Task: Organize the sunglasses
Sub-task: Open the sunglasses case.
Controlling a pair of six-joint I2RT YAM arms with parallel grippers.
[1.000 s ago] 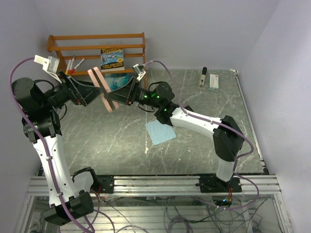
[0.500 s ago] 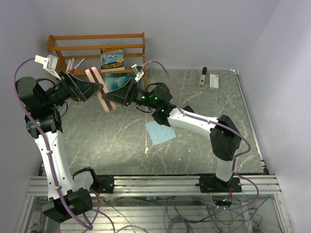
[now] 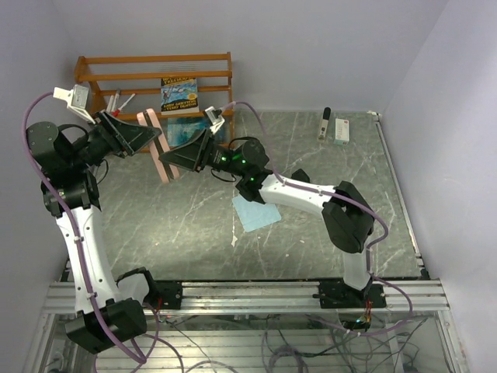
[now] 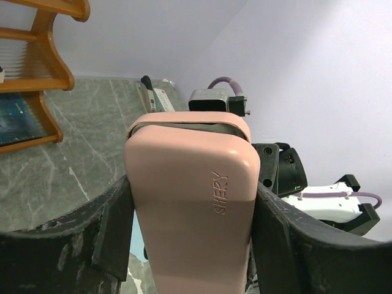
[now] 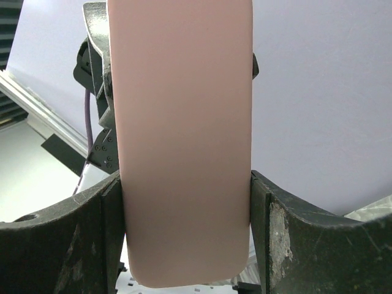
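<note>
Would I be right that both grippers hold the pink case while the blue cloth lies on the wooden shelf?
Not quite: the cloth lies on the table, apart from the shelf, as the top view shows. The left gripper and right gripper do both hold the pink case.

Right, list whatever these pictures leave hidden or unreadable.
1. Inside of the pink case: closed in both wrist views, so whether sunglasses are in it cannot be told.
2. Blue item under the shelf, top view: partly covered by the right arm.
3. Book cover text, top view: too small to read.
4. White box at the far edge: too small to identify.
</note>
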